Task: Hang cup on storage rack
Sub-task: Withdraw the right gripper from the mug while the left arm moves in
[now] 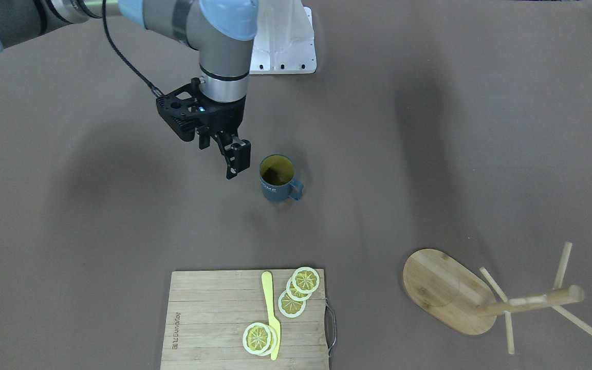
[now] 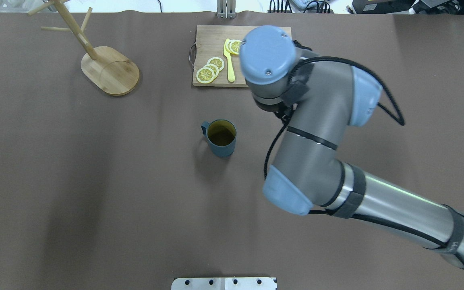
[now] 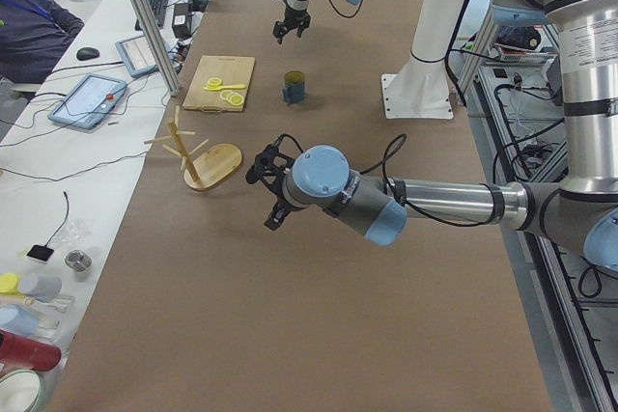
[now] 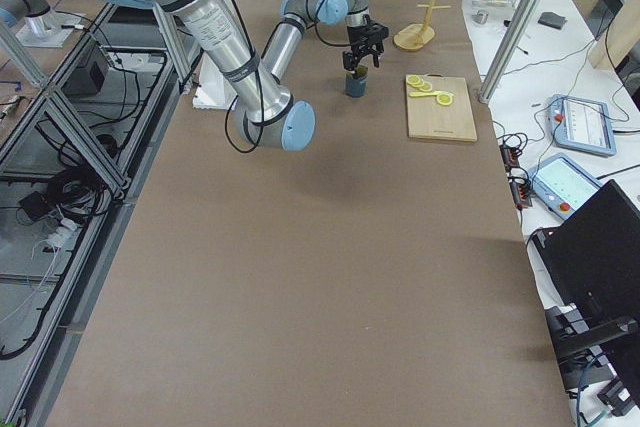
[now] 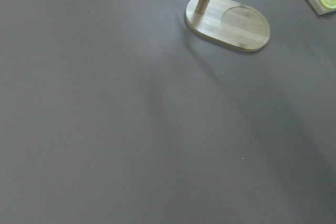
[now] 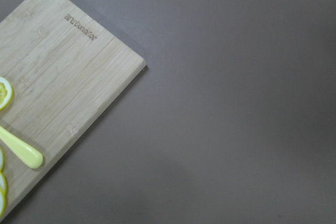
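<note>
Right tool (image 1: 237, 170): carried on the arm entering from the left edge of the front-facing view, pointing down above the desk (image 1: 429, 154). Its 2 fingers stand apart with nothing between them. It hangs just beside the cup (image 1: 277, 180), on the side away from the handle (image 1: 296, 190), and does not touch it.

Cup: slate-blue, upright on the desk near its middle, mouth up and the yellowish interior showing. Pale lettering runs along its side. In the overhead view the handle points toward the robot's left.

Cutting board (image 1: 208, 318): a rectangular bamboo board at the desk's far edge from the robot, well apart from the cup. It carries lemon slices (image 1: 291, 303) in 2 groups and 1 yellow knife (image 1: 271, 316) lying along the board between them. The right wrist view shows only a corner of this board and bare desk.

Storage rack (image 1: 445, 288): stands upright on its oval base at the far edge on the robot's left, well apart from both cup and board. All its thin pegs are bare.

Left tool (image 3: 274, 217): seen only in the exterior left view, hanging above the desk on the near side of the rack; it is wide open. Its wrist view shows the rack's base and lower post.
</note>
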